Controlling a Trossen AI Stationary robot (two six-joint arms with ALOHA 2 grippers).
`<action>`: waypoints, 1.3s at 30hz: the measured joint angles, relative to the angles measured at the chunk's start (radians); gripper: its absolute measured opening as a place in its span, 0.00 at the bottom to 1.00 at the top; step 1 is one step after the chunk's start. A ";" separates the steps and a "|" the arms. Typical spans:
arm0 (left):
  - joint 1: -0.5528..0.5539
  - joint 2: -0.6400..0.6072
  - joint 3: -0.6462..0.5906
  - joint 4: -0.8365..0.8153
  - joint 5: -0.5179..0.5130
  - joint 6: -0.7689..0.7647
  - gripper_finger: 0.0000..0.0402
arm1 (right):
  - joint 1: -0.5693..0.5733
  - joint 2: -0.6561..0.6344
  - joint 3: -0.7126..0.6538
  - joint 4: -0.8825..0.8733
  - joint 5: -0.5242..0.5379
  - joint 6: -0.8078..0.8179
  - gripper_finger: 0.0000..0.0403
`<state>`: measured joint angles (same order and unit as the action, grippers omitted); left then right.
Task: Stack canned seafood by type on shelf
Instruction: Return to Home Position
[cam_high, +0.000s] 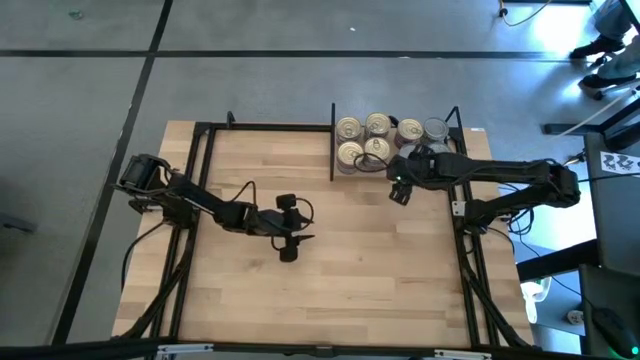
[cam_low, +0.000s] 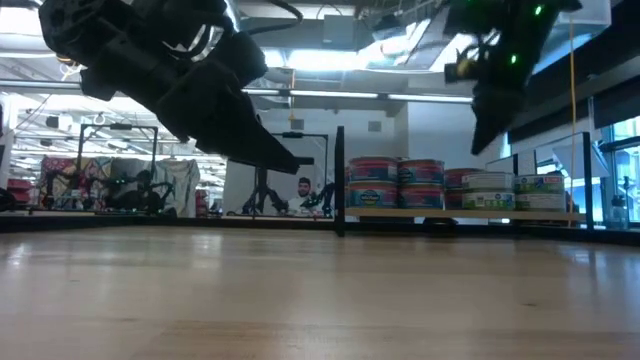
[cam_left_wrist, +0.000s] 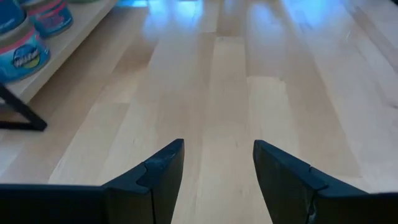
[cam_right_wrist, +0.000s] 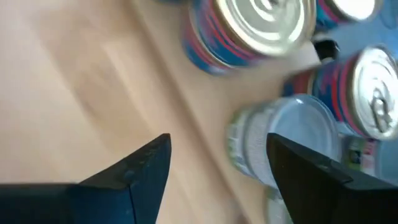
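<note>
The canned seafood (cam_high: 378, 140) is sitting stacked on the shelf (cam_low: 400, 212), far right. The right gripper (cam_high: 400, 192) is hovering just beside it, fingers apart, seemingly empty. The left gripper (cam_high: 289, 248) is waiting mid-table, also spread. Stacking looks done, so the next move is probably retreating home without clipping tins.

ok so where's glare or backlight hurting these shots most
Low view: bright ceiling lights behind turn the left hand and right hand into dark silhouettes. High view: a bright patch washes out the floor at top right; the cans are plain to see. Right wrist view: the shiny lid throws strong glare. Left wrist view: light sheen on the table.
</note>
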<state>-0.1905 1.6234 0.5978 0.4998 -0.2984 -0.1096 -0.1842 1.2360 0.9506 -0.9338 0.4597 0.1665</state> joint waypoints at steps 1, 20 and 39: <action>-0.003 -0.003 0.000 0.004 0.001 0.007 0.48 | 0.020 -0.007 0.009 0.003 -0.010 0.010 0.65; 0.064 -0.307 -0.124 0.007 0.123 0.116 0.40 | 0.344 -0.276 -0.229 0.541 -0.319 0.006 0.48; 0.121 -0.831 -0.521 0.147 0.125 0.011 0.10 | 0.347 -0.794 -0.642 0.879 -0.338 0.015 0.02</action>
<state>-0.0697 0.7923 0.0772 0.6470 -0.1738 -0.0982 0.1632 0.4416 0.3082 -0.0545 0.1221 0.1815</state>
